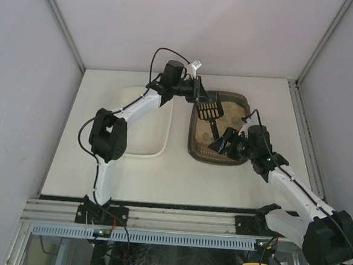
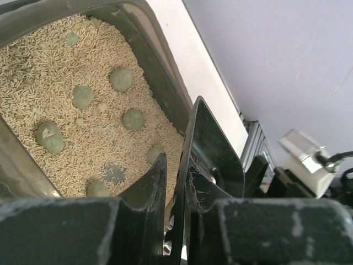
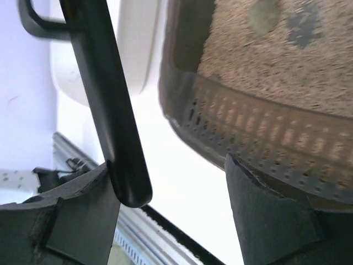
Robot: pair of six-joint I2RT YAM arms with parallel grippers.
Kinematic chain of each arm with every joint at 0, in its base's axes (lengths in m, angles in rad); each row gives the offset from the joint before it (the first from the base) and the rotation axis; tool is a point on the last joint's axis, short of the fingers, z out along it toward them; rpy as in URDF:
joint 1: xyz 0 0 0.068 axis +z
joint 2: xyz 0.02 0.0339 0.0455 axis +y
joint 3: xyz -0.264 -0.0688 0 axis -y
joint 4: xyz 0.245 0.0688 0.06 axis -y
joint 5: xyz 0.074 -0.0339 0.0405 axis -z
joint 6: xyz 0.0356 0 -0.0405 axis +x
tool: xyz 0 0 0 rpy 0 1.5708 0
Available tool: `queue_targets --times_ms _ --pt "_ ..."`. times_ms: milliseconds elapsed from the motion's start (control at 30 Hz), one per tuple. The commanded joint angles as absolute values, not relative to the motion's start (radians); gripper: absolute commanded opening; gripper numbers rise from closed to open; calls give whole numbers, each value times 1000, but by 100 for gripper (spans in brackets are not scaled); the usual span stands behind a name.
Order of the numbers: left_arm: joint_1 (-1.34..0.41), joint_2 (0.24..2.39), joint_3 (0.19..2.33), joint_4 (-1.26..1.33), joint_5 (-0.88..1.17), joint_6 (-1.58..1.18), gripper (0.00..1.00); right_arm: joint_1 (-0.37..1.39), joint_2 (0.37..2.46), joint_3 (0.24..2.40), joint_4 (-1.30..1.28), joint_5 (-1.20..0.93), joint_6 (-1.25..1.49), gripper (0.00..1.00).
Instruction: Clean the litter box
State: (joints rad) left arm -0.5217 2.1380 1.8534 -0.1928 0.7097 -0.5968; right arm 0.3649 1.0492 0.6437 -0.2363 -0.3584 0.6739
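Observation:
The litter box (image 1: pixel 244 104) is a dark tray of beige litter at the table's middle right; its wall (image 2: pixel 160 72) shows in both wrist views, its perforated rim only in the right one. Several grey-green clumps (image 2: pixel 121 78) lie on the litter. My left gripper (image 1: pixel 198 96) hangs over the box's far left corner, shut (image 2: pixel 176 165) on the thin edge of a black slotted scoop (image 1: pixel 209 111) (image 2: pixel 215 149). My right gripper (image 1: pixel 227 142) is over the box's near edge, open (image 3: pixel 168 165). The scoop's handle (image 3: pixel 105 94) lies against its left finger, ungripped.
A plain white tray (image 1: pixel 147 121) (image 3: pixel 138 44) sits just left of the litter box. White walls close the table on three sides. A metal rail (image 1: pixel 176 217) runs along the near edge by the arm bases.

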Motion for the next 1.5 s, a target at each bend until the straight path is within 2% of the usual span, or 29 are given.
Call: queue_targets --times_ms 0,333,500,567,667,767,833,1133,1167,1233,1300,1367,1400,1433,1467 --pt "-521 2033 1788 -60 714 -688 0 360 1003 564 69 -538 813 70" --pt "-530 2014 1688 1 729 -703 0 349 1053 561 241 -557 884 66" --pt "-533 2002 1660 17 715 -704 0 347 1105 563 293 -581 914 47" --pt "-534 2003 1664 18 716 -712 0 349 1122 563 305 -593 923 43" --pt "-533 2001 1664 36 719 -730 0 353 1133 562 311 -594 921 43" --pt "-535 1997 1658 42 725 -738 0 350 1136 562 316 -588 915 51" --pt "-538 1990 1647 54 725 -744 0 345 1144 563 326 -594 914 51" --pt "-538 1984 1588 145 752 -803 0 326 1142 563 334 -602 922 32" --pt "-537 1985 1582 160 756 -816 0 321 1135 564 328 -603 919 27" --pt "-539 1984 1567 178 755 -828 0 316 1123 563 328 -613 915 25" --pt "-540 1980 1555 182 752 -828 0 314 1109 570 307 -612 902 17" --pt "-540 1978 1546 182 748 -827 0 311 1102 581 278 -607 888 1" --pt "-540 1976 1542 182 744 -827 0 309 1100 587 267 -606 887 0" --pt "-541 1975 1537 181 737 -826 3 308 1094 588 261 -607 888 0" --pt "-540 1972 1532 177 728 -825 13 308 1086 589 249 -604 892 0"
